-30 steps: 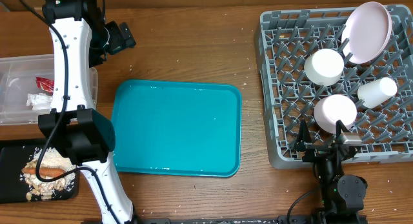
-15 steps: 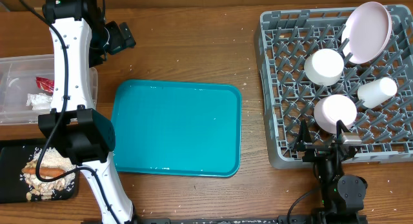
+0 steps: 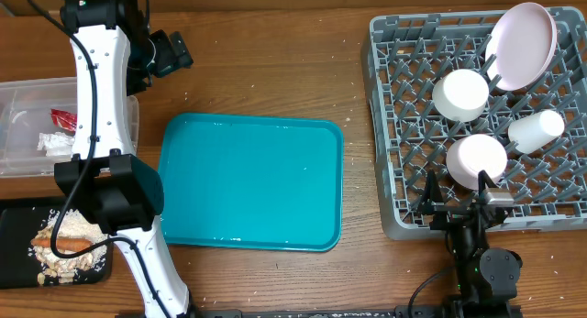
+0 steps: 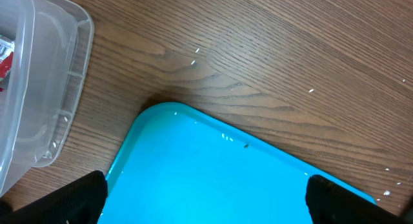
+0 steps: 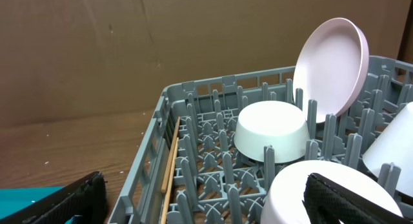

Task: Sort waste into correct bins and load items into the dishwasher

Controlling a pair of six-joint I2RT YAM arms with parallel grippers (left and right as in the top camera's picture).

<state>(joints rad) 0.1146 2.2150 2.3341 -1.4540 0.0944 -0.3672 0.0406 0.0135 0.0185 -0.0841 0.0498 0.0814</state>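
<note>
Robot lab: wooden table [image 3: 275, 71], cardboard backdrop [image 5: 97, 43]

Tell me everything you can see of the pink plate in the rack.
The plate is round, pale pink, smooth and plain, with a shallow rim. It looks like plastic or glazed ceramic, whole and clean. It stands on edge, tilted, among the pegs in the far right corner of the grey rack, rising above the wall. An upturned white bowl sits close by its lower edge; whether they touch is unclear.
</note>
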